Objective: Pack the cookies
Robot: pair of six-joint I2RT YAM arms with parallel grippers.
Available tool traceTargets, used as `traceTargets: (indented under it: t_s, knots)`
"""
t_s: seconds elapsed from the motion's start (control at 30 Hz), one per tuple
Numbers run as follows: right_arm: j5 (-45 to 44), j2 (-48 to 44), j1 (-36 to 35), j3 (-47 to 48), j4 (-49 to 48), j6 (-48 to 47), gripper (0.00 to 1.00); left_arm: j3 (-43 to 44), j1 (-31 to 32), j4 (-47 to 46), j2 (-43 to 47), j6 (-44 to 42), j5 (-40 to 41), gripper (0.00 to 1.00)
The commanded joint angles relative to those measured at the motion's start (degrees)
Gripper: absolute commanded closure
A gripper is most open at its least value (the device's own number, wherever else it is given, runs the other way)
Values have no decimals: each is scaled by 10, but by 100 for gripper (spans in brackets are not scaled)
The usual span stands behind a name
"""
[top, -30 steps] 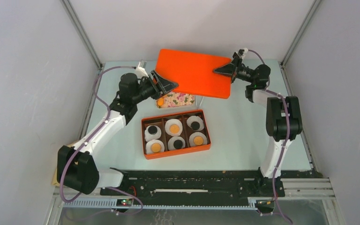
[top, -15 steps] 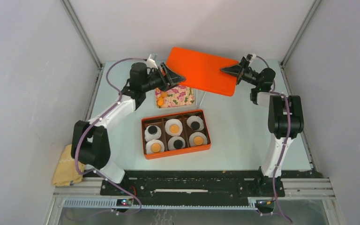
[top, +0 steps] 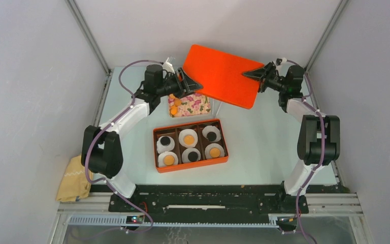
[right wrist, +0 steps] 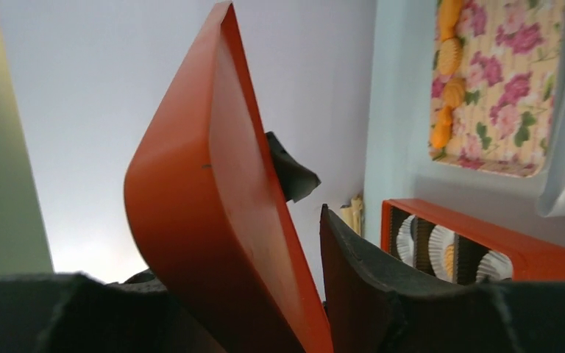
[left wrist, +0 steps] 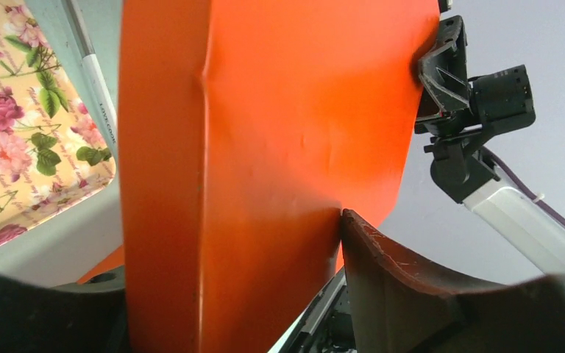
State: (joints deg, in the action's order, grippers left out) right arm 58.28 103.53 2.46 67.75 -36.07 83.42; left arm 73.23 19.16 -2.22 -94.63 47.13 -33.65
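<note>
My left gripper holds an orange lid (top: pixel 223 76) in the air above the table's far side, tilted. My left gripper (top: pixel 193 85) is shut on its left edge, my right gripper (top: pixel 251 74) open around its right edge. The lid fills the left wrist view (left wrist: pixel 265 132) and shows edge-on in the right wrist view (right wrist: pixel 206 198). Below, an open orange box (top: pixel 193 165) holds several white cups, each with one cookie, some orange (top: pixel 188 138), some black (top: pixel 165 141). More orange cookies (top: pixel 173 108) lie on a floral tray (top: pixel 195 107).
A yellow cloth (top: pixel 73 178) lies at the table's near left corner. Metal frame posts stand at the back corners. The floral tray shows in the left wrist view (left wrist: pixel 22 132) and the right wrist view (right wrist: pixel 500 81); the box shows there too (right wrist: pixel 485 243).
Both arms have carried the lid to the right and back, away from the floral tray. The left arm has stretched further out.
</note>
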Motion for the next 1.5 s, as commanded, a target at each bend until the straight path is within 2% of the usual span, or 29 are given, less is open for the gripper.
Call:
traceTargets:
  t_s: [0.0, 0.07, 0.1, 0.17, 0.2, 0.4, 0.5, 0.53, 0.6, 0.7, 0.8, 0.97, 1.07, 1.23, 1.3, 1.37, 1.43, 1.47]
  knots:
    - [-23, -45, -5, 20, 122, -63, 50, 2, 12, 54, -8, -112, 41, 38]
    - [-14, -41, -7, 20, 131, -70, 52, 4, 12, 54, -8, -113, 40, 38]
    - [-13, -40, -8, 20, 139, -76, 57, 5, 12, 54, -8, -113, 40, 38]
    - [-17, -42, -10, 19, 152, -86, 97, 7, 12, 54, -9, -113, 38, 38]
    - [-20, -42, -11, 18, 156, -89, 100, 8, 12, 54, -10, -113, 36, 38]
    - [-33, -53, 0, 13, 112, -70, 100, 14, 12, 49, 2, -121, -14, 35]
    - [-38, -43, 5, 13, 60, -31, 100, -5, 14, 25, 18, -112, -55, 25]
    - [-35, -36, 5, 13, 39, -13, 100, -8, 15, 12, 20, -114, -64, 18]
    - [-25, -19, 3, 13, -8, 36, 100, -17, 22, 6, 24, -124, -72, 9]
    - [-28, 2, -3, 12, -72, 98, 100, -35, 35, -6, 23, -135, -74, 1]
    - [-37, 11, -6, 21, -94, 116, 100, -57, 48, -19, 35, -130, -65, 1]
    - [-55, 21, 7, 25, -98, 109, 100, -101, 57, -16, 109, -118, -61, 0]
    - [-64, 45, 11, 32, -152, 149, 100, -132, 58, -8, 146, -114, -76, 0]
    - [-84, 85, 4, 51, -218, 220, 100, -221, 68, -88, 177, -81, -110, 0]
    - [-82, 94, 0, 59, -222, 225, 100, -241, 69, -91, 195, -74, -82, 0]
    - [-74, 97, 0, 60, -222, 224, 100, -235, 69, -49, 221, -83, -31, 0]
    - [-61, 93, 0, 56, -222, 218, 100, -196, 69, 48, 246, -108, 56, 7]
    - [-50, 88, -1, 51, -216, 208, 100, -166, 69, 130, 255, -123, 114, 19]
